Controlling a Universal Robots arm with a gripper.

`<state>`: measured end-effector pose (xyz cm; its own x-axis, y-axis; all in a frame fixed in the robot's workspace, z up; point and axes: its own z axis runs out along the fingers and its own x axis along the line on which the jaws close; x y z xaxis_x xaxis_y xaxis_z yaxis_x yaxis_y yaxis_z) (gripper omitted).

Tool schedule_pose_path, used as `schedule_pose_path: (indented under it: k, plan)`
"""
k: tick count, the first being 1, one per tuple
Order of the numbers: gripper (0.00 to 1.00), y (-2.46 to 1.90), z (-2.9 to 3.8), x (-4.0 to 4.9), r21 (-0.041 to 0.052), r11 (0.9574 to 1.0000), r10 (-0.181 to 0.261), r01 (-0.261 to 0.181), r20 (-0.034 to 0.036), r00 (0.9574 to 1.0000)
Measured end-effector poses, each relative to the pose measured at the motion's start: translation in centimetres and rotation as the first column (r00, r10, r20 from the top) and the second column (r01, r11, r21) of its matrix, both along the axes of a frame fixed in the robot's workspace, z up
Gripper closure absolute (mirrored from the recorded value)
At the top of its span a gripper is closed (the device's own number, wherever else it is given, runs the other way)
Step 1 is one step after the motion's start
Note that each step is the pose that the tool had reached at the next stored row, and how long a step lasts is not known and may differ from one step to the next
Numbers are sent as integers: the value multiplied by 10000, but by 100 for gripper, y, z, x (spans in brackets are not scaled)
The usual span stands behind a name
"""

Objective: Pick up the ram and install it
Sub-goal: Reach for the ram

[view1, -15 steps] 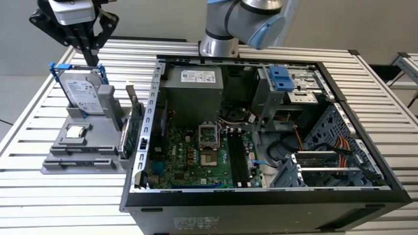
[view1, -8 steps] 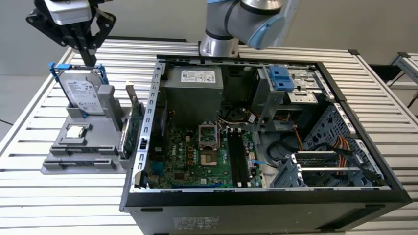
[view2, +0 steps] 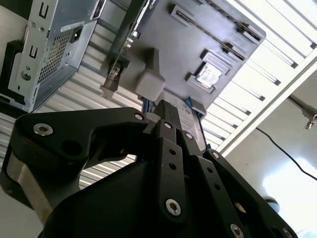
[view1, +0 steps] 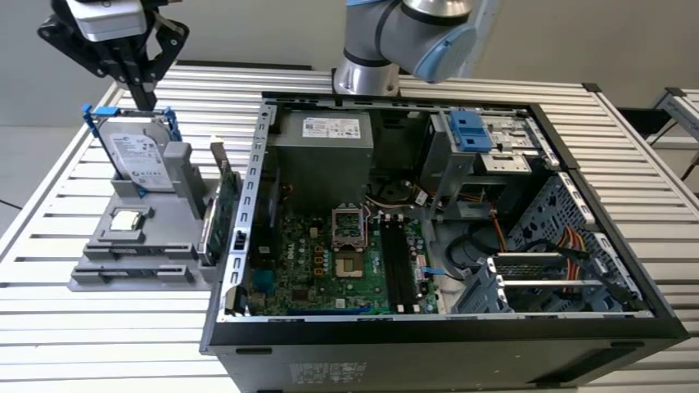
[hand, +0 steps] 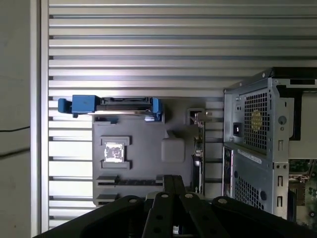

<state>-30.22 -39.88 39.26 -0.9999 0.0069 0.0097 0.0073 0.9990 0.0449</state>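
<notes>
On a slatted aluminium desk (view1: pixel 87 327) an open black computer case (view1: pixel 437 344) is laid. Just beside it a grey plastic parts holder (view1: pixel 110 278) is placed, and a silver hard drive in a blue bracket (view1: pixel 140 155) is stood at one end of it. The black two-finger gripper (view1: pixel 142 97) is held above this drive, closed and empty. The ram (hand: pixel 138 182), a thin dark circuit-board stick, is seen edge-on in a slot towards the holder's other end, beyond a small square silver chip (view1: pixel 128 219). Its long axis is set parallel to the drive's broad face.
</notes>
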Motion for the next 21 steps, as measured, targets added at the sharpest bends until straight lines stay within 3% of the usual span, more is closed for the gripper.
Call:
schedule_pose_path:
  k: [21]
  plan:
    - [100, 0, 0, -191, -1, 10000, 5, -5, 0, 10000]
